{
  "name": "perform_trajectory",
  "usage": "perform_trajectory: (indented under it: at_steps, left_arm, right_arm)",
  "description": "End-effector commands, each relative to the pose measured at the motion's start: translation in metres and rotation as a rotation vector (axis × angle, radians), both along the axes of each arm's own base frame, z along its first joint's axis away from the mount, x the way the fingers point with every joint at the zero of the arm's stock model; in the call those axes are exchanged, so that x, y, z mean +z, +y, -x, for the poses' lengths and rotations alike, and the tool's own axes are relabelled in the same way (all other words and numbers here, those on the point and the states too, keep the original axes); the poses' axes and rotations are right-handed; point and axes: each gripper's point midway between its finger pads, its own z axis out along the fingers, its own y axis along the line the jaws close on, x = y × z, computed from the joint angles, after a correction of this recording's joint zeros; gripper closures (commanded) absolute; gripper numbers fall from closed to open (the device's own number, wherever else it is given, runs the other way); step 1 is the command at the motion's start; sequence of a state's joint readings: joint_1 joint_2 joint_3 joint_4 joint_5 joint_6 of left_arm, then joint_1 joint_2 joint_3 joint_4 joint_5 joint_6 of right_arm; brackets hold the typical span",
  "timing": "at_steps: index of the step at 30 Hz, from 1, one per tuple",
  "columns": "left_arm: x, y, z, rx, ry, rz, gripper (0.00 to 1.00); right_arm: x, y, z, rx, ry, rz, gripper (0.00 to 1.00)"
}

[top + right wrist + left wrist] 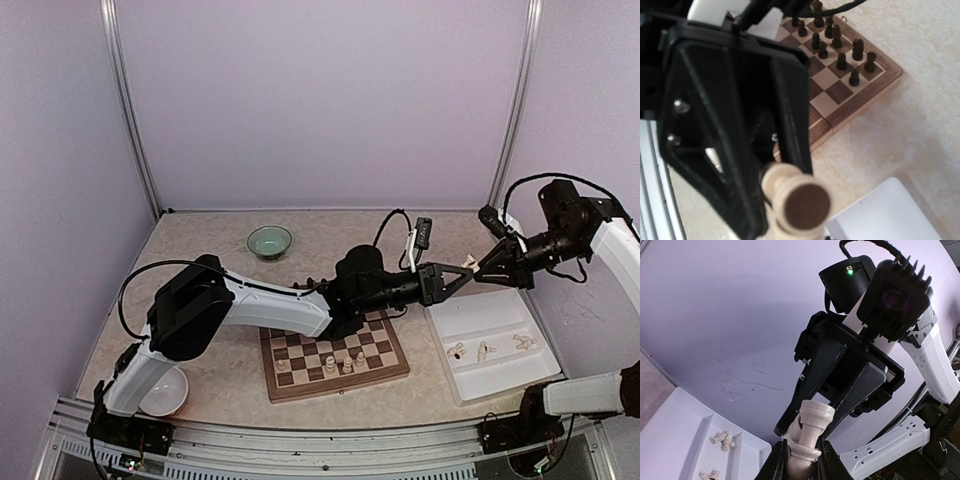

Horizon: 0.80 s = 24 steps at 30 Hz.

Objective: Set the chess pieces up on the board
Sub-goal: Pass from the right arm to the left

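Note:
My left gripper (465,271) and right gripper (479,268) meet tip to tip in the air over the left edge of the white tray (490,315). In the left wrist view my left gripper (803,461) is shut on the narrow end of a cream chess piece (815,427). The right gripper's dark fingers (807,385) press against its wide end. The right wrist view shows that piece's brown felt base (802,201), blurred. A second cream shape sits behind it. The board (390,378) carries about four cream pieces (346,363). Dark pieces (842,60) stand on its far rows.
Several cream pieces (485,350) lie in the tray's compartments and show in the left wrist view (722,439). A teal bowl (269,240) stands at the back. A white bowl (165,392) sits by the left arm's base. The enclosure walls surround the table.

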<state>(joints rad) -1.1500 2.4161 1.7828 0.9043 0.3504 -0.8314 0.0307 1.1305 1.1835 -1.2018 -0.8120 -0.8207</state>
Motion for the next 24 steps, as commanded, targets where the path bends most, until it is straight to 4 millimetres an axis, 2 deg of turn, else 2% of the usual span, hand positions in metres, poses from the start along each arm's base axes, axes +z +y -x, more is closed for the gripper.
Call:
perform_trajectory:
  at_steps: [1, 3, 7, 9, 10, 12, 13, 17, 18, 20, 24]
  left_arm:
    - [0.001, 0.010, -0.007, 0.008, -0.003, 0.018, 0.80]
    - [0.004, 0.013, -0.009, 0.005, -0.002, 0.018, 0.84]
    - [-0.003, 0.021, -0.017, 0.000, 0.022, -0.051, 0.90]
    - [-0.008, 0.029, -0.022, 0.014, 0.023, -0.117, 0.92]
    - [-0.002, 0.036, -0.023, 0.024, 0.013, -0.144, 0.93]
    - [-0.001, 0.048, -0.027, 0.043, 0.002, -0.228, 0.93]
    - [-0.006, 0.054, -0.029, 0.047, 0.000, -0.288, 0.93]
    - [-0.018, 0.095, -0.030, 0.080, 0.002, -0.593, 0.94]
    - [-0.028, 0.109, -0.029, 0.089, -0.004, -0.691, 0.94]
    - [-0.041, 0.140, -0.028, 0.124, -0.031, -0.867, 0.94]
    - [-0.055, 0.215, -0.032, 0.242, -0.075, -1.187, 0.93]
  right_arm:
    - [-0.003, 0.006, -0.001, 0.015, 0.010, -0.020, 0.86]
    - [-0.006, 0.006, -0.001, 0.014, 0.014, -0.017, 0.86]
    - [-0.009, 0.004, -0.005, 0.005, 0.009, -0.006, 0.86]
    - [-0.013, 0.002, -0.010, -0.009, -0.006, 0.008, 0.86]
    - [-0.017, 0.001, -0.012, -0.011, -0.009, 0.016, 0.87]
    - [-0.025, 0.000, -0.017, -0.014, -0.008, 0.025, 0.87]
    - [-0.031, 0.000, -0.020, -0.019, -0.002, 0.030, 0.87]
    - [-0.050, -0.002, -0.035, -0.035, -0.001, 0.039, 0.88]
    - [-0.055, -0.001, -0.038, -0.038, -0.001, 0.039, 0.88]
    - [-0.064, -0.003, -0.046, -0.048, -0.010, 0.046, 0.88]
    - [-0.086, -0.006, -0.060, -0.072, -0.031, 0.072, 0.88]
